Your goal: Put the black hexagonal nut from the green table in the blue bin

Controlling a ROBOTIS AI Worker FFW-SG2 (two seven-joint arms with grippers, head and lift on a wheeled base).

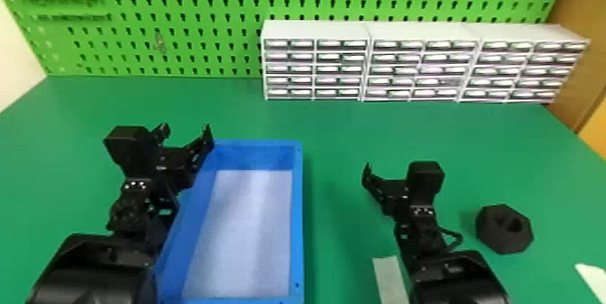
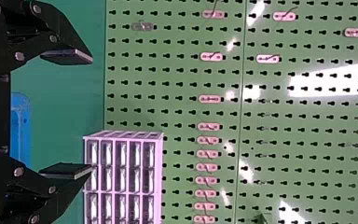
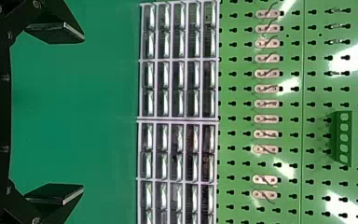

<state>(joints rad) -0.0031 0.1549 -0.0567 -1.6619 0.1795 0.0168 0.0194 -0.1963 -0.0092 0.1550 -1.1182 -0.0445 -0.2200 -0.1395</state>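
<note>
Black in colour, the nut [image 1: 517,241] lies on the counter [image 1: 336,145] in the head view, to the right of the right arm [image 1: 457,280], its hole facing up. The bin [image 1: 297,217] rests on the counter between the two arms, its near part running off the bottom edge. The left arm [image 1: 92,276] enters from the bottom edge and extends forward along the bin's left side, the wrist partly overlapping the left wall in this view. The left end effector [image 1: 186,129] is at the bin's far left corner, fingertips directed forward; contact with the bin cannot be determined. The right arm enters from the bottom edge and inclines forward and to the left. The right end effector [image 1: 383,186] is located between the bin and the nut, well apart from the nut. A pale strip [image 1: 388,276] lies beside the right forearm.

Left wrist view: the left end effector [image 2: 92,113] is released, its two fingers set wide apart with a vacant gap between the pads. It is aimed toward the pegboard [image 2: 177,84] and the drawers [image 2: 123,177].

Right wrist view: the right end effector [image 3: 83,113] is likewise released, fingers widely separated, gap vacant. It is aimed toward the drawers and the pegboard behind them.
</note>
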